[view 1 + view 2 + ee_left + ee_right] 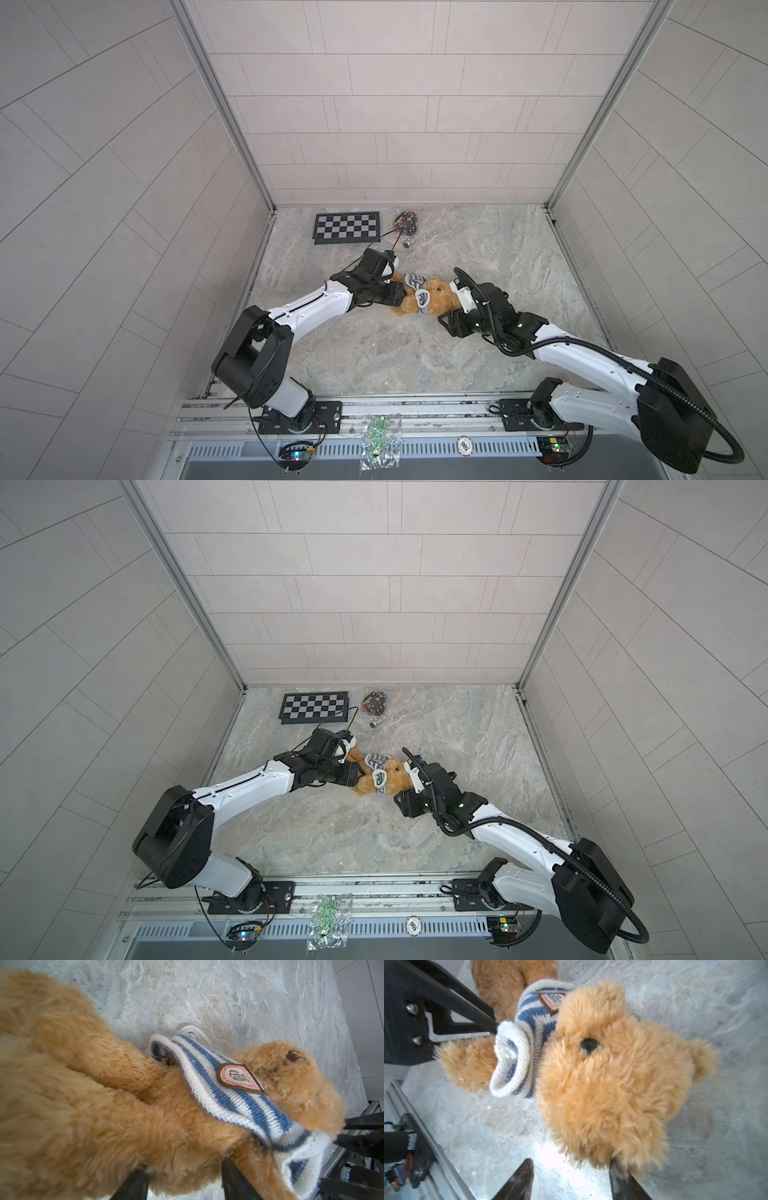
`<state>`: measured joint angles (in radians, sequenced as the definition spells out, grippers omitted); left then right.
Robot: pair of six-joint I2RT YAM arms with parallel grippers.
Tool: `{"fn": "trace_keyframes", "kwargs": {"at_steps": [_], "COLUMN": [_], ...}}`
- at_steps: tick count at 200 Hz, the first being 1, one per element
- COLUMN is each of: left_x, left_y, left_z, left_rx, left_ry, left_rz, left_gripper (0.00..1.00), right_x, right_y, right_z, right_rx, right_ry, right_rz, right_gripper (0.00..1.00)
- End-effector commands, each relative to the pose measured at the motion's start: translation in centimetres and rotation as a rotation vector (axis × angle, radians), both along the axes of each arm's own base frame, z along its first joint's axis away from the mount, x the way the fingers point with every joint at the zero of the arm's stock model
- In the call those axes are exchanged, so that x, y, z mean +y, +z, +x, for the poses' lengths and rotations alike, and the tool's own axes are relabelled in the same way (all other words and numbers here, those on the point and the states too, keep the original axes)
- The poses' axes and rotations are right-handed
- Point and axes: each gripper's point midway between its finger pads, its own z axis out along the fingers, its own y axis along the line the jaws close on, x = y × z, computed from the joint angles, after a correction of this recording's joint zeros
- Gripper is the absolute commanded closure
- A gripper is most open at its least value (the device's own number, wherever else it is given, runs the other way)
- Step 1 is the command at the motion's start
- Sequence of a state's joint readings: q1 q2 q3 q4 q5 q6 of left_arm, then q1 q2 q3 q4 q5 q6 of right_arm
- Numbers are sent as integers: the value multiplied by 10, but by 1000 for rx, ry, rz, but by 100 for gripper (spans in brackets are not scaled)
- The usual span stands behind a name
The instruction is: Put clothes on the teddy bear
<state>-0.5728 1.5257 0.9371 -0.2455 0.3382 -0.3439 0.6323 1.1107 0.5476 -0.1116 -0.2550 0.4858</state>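
On the marbled tabletop [415, 353], left gripper [398, 296] was open at the teddy bear [434, 300]; the open right gripper [572, 1164] likely needed to drag the shirt [228, 1093] leftward.

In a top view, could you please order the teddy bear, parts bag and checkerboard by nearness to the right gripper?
From the right gripper:
1. teddy bear, right at its fingers.
2. parts bag, at the back.
3. checkerboard, back left.

2 white arms [309, 302] [582, 353], black joints [249, 357]
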Motion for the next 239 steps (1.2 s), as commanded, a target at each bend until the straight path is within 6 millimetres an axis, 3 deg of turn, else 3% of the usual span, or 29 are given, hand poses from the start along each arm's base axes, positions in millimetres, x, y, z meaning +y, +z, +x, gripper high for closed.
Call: {"fn": "trace_keyframes", "kwargs": {"at_steps": [1,52,93,111,168,184,208,224,239], "left_x": [-4,-4,-8,-10,-12,4,23,20,2], "left_y": [3,3,4,6,21,43,83,101,110], "left_z": [3,6,5,5,6,9,3,-8,-22], "left_rx": [-2,-9,-14,-16,-48,-137,-234,-248,-233], "left_ry": [-6,-5,-16,-21,-18,49,105,93,42], "left_rz": [-1,10,6,-1,-13,22,27,-15,-76], "left_gripper": [42,43,43,43,42,38,34,37,40], "right_x": [-10,-11,-1,11,16,14,11,12,13], "right_y": [5,22,17,26,11,11,12,13,13], "right_z": [9,21,38,48,51,50,47,46,46], "right_rx": [-27,-88,-89,-108,-52,-51,-50,-54,-49], "right_ry": [-48,-100,-99,-83,-86,-94,-103,-101,-101], "right_rz": [-31,-7,-10,25,25,18,22,35,41], "right_gripper": [32,18,19,29,72,82,91,94,95]}}
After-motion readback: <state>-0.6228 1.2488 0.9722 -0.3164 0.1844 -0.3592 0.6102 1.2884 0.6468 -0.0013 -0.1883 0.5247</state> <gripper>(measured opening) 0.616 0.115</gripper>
